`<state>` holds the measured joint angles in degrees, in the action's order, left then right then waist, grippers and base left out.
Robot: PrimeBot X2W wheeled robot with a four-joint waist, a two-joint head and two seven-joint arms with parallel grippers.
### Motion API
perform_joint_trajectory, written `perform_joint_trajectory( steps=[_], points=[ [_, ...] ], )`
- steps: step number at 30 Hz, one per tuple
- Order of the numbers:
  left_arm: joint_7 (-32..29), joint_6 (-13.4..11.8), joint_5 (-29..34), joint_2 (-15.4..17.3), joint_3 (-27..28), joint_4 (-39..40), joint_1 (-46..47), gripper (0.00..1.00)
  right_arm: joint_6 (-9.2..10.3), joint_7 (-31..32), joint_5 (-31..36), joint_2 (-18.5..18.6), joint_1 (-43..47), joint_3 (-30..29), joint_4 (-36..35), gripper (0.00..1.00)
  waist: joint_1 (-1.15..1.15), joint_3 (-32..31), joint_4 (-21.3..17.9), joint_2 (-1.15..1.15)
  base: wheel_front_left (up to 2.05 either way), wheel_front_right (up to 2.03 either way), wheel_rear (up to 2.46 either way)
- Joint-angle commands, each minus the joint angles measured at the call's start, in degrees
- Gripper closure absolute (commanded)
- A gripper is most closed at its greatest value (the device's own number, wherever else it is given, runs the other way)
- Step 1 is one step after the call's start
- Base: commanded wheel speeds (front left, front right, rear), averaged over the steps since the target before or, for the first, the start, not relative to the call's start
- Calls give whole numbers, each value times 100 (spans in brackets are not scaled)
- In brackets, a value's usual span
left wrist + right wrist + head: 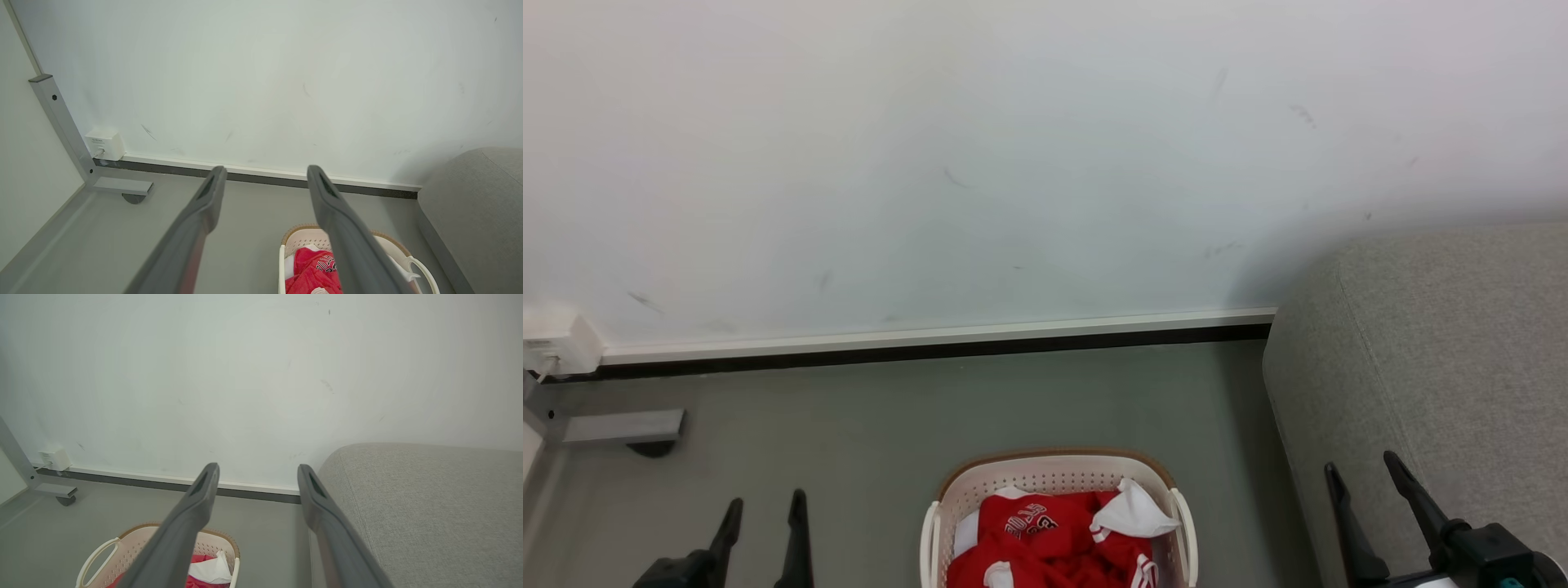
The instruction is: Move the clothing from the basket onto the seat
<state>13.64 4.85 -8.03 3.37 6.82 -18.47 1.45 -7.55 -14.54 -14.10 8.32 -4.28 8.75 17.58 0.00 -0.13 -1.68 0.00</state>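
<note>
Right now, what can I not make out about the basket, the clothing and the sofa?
basket: near half cut off by the head view's bottom edge; in the left wrist view a finger of the left gripper covers part.
clothing: pieces underneath hidden by the top red layer; lettering too small to read.
sofa: one rounded end shows; the rest runs past the right edge.
</note>
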Motion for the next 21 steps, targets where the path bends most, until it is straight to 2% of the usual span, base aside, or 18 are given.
perform_joint_trajectory(
  steps=[1,12,21],
  points=[
    [55,11,157,31,28,-26,-32,0,11,-30,94,-38,62,-23,1,0,0,-3,-1,0,0,0,0],
    [169,131,407,11,120,-238,-29,0,12,-69,382,-178,158,-156,54,0,0,-4,8,0,0,0,0],
    [154,200,377,1,122,-325,-10,0,12,-58,132,-255,189,-292,156,0,0,-16,13,0,0,0,0]
  ],
)
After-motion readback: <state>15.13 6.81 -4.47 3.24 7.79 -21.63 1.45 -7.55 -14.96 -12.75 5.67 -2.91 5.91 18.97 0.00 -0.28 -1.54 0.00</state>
